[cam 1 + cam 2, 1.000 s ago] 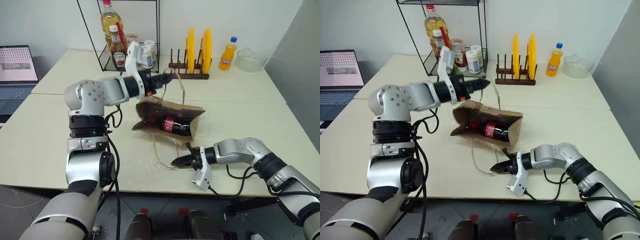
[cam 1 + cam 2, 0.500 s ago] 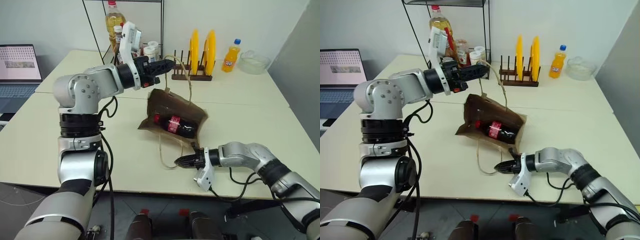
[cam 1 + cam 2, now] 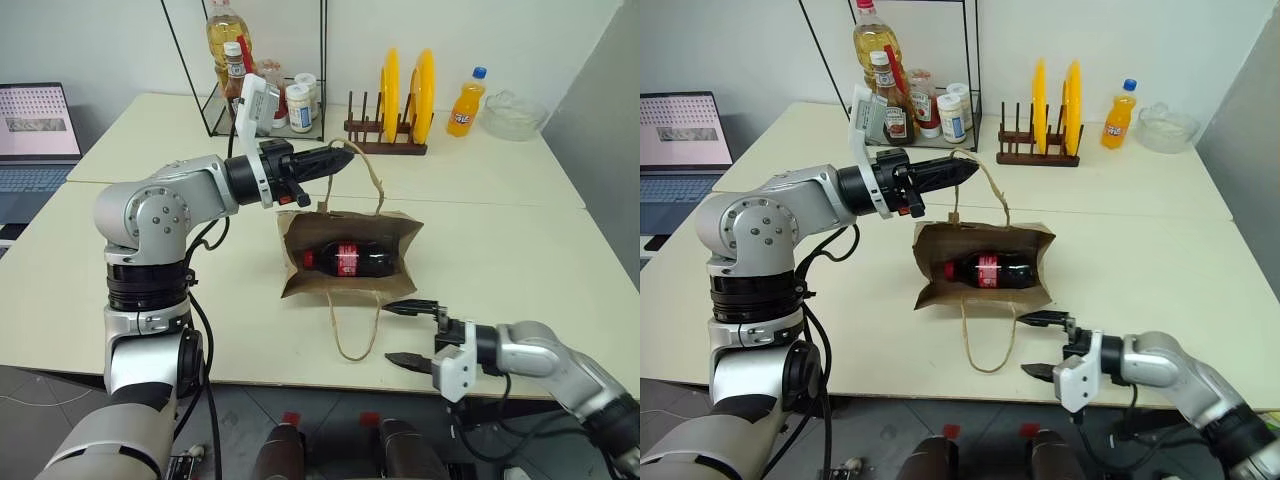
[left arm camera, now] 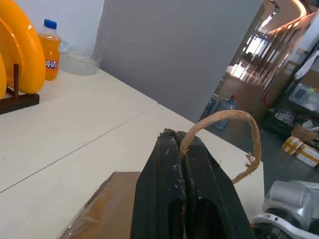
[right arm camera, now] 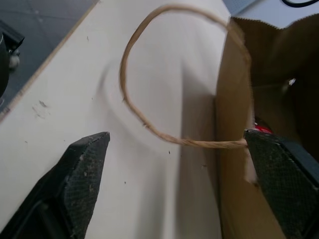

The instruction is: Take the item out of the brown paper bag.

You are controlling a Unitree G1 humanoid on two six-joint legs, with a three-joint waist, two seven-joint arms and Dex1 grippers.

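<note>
The brown paper bag lies on the table with its mouth turned toward me. Inside it lies the item, a dark cola bottle with a red label, on its side. My left gripper is shut on the bag's upper string handle and holds it above the bag. The lower handle loop sticks out above the table. My right gripper stands open just right of that loop, near the table's front edge, with nothing between its fingers.
At the back stand a wire rack with bottles and jars, a wooden rack with yellow plates, an orange soda bottle and a glass bowl. A laptop sits far left.
My right gripper has let go of the lower handle, opened wide and drawn back to the right toward the front edge. The left gripper pulled the upper handle slightly back; the bag's mouth now faces me.
</note>
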